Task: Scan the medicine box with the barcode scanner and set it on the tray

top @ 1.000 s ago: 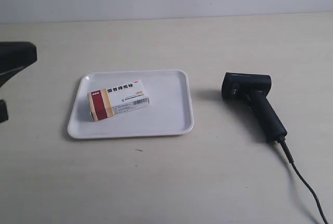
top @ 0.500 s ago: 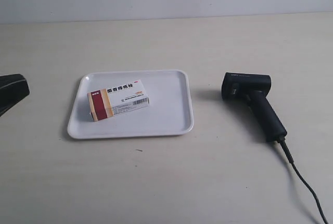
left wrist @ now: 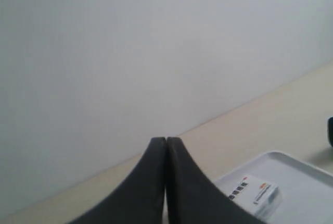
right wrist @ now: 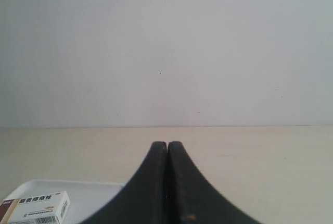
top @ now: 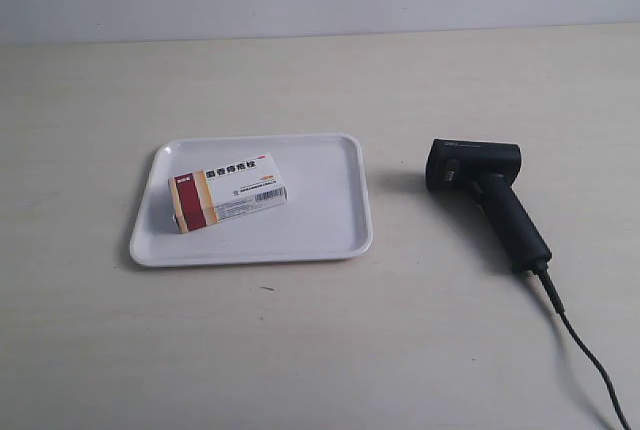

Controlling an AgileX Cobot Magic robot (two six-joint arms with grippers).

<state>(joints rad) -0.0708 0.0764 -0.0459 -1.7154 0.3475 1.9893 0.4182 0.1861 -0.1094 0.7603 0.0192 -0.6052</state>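
Gone from the exterior view's left edge is the dark arm I saw earlier. Both jaws are pressed together, empty. My medicine box lies on the tray; barcode scanner rests right, apart. Snagging its cable could drag it.

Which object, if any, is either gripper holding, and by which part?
Nothing. The left gripper and right gripper are shut empty; the medicine box lies on the tray, the barcode scanner on the table.
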